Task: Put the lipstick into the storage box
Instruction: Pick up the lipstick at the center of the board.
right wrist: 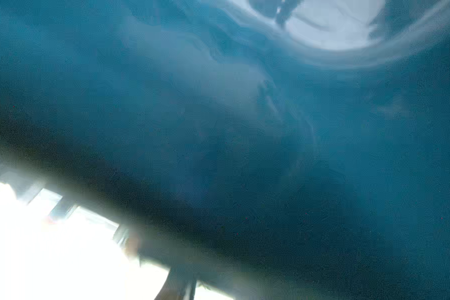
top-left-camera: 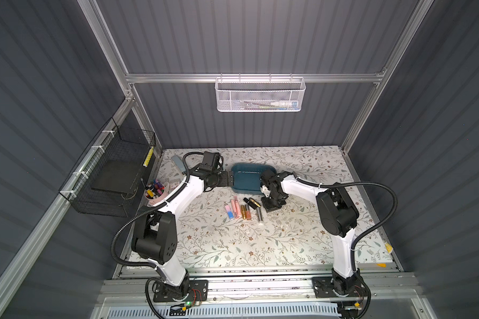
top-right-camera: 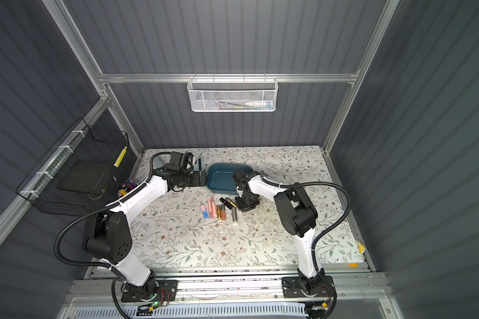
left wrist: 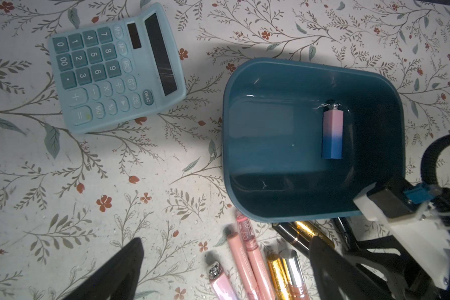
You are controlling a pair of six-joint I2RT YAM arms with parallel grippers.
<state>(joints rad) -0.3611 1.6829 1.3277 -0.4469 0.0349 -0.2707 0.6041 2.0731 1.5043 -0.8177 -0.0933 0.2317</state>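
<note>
Right gripper [top-left-camera: 271, 205] pressed together, pointing down beside loose lipsticks [top-left-camera: 244, 211] on the near side of storage box [top-left-camera: 246, 176] (grasp unclear). Left gripper [top-left-camera: 230, 179] spread wide at box's left edge. Pink-blue lipstick [left wrist: 332, 133] lies inside.

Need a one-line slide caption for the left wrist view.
Left wrist view: one pink-and-blue lipstick lies in the teal storage box; calculator beside it, more tubes outside on the floral table.

Light is glaring off the tabletop [top-left-camera: 233, 256] toward six o'clock in both top views, the walls [top-left-camera: 260, 41] lying dim. The right wrist view is smearing into teal blur and blown-out white.
</note>
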